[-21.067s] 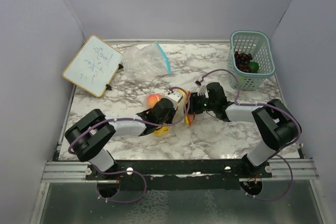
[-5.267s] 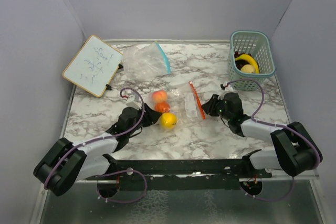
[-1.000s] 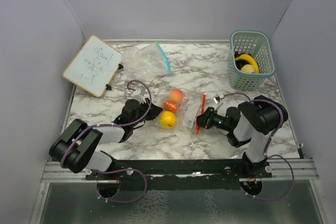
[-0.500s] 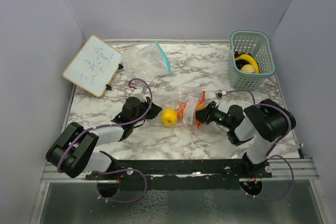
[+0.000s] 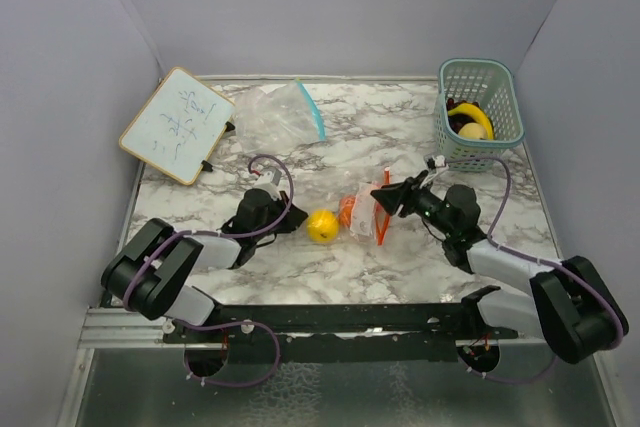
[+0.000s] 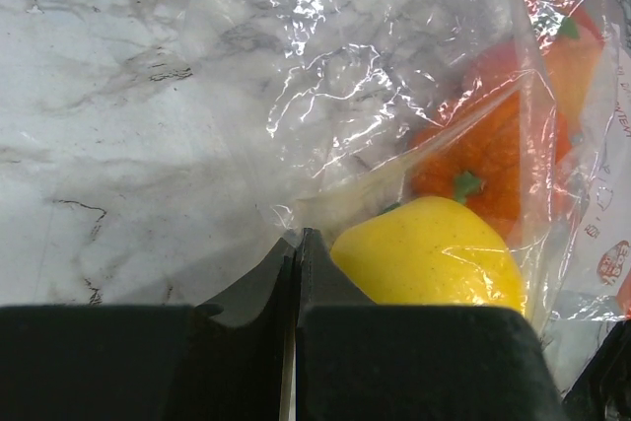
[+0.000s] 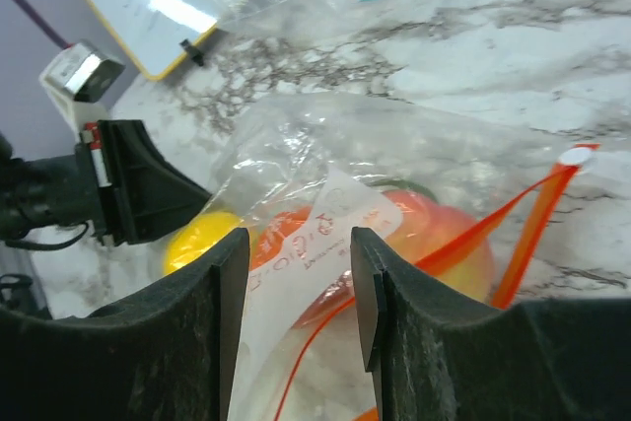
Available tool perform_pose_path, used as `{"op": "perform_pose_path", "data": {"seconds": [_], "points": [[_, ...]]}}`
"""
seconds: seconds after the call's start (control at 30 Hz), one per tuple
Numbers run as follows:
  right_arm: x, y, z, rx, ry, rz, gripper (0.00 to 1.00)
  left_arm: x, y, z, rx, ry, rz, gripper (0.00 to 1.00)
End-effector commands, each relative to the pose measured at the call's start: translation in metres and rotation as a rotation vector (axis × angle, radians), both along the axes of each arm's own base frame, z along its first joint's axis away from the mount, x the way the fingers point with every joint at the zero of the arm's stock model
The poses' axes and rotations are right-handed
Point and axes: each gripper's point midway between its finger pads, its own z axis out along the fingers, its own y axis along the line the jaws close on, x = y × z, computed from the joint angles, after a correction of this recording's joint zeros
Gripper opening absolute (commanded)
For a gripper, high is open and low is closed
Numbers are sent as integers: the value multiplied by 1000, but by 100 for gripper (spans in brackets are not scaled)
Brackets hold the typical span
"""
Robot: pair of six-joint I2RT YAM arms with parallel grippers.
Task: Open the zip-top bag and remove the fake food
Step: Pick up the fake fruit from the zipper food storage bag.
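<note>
1. the left gripper (image 6: 296, 236) is closed tight, pinching the left corner of the clear zip-top bag (image 6: 375, 66) low over the marble table (image 5: 400, 137).
2. the right gripper (image 7: 298, 239) has its jaws partly apart at the bag's right end, by the orange zip (image 5: 380, 219). film and a white label (image 7: 320, 234) show between them, with no clamp visible.
3. the lemon (image 5: 321, 226), tomato (image 6: 483, 160) and peach (image 7: 454, 244) lie inside the bag, between the two grippers.
4. far right, a teal basket (image 5: 480, 72) holds a banana (image 5: 470, 112).
5. far left lie a whiteboard (image 5: 177, 124) and a second bag (image 5: 275, 115).
</note>
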Motion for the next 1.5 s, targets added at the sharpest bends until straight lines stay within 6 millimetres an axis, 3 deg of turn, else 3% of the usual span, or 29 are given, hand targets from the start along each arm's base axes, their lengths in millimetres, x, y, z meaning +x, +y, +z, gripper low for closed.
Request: {"op": "perform_pose_path", "data": {"seconds": [0.0, 0.17, 0.27, 0.37, 0.47, 0.73, 1.03, 1.47], "points": [[11, -37, -36, -240, 106, -175, 48, 6, -7, 7, -23, -24, -14, 0], [15, -54, -53, -325, 152, -247, 47, 7, -12, 9, -34, -26, -30, 0], [17, -66, -63, -351, 209, -321, 37, 8, -12, 10, -35, -28, -32, 0], [15, -67, -65, -364, 197, -316, 29, 7, -12, 10, -33, -28, -33, 0], [11, -62, -69, -379, 190, -266, 28, 7, -12, 9, -34, -26, -32, 0], [4, -26, -71, -366, 121, -26, 53, 8, -16, 7, -43, -20, -49, 0], [8, -20, -60, -371, 47, -3, 71, 7, -19, 5, -49, -15, -61, 0], [33, -8, -59, -501, 24, -25, 79, 5, -21, 5, -58, -16, -76, 0]]}}
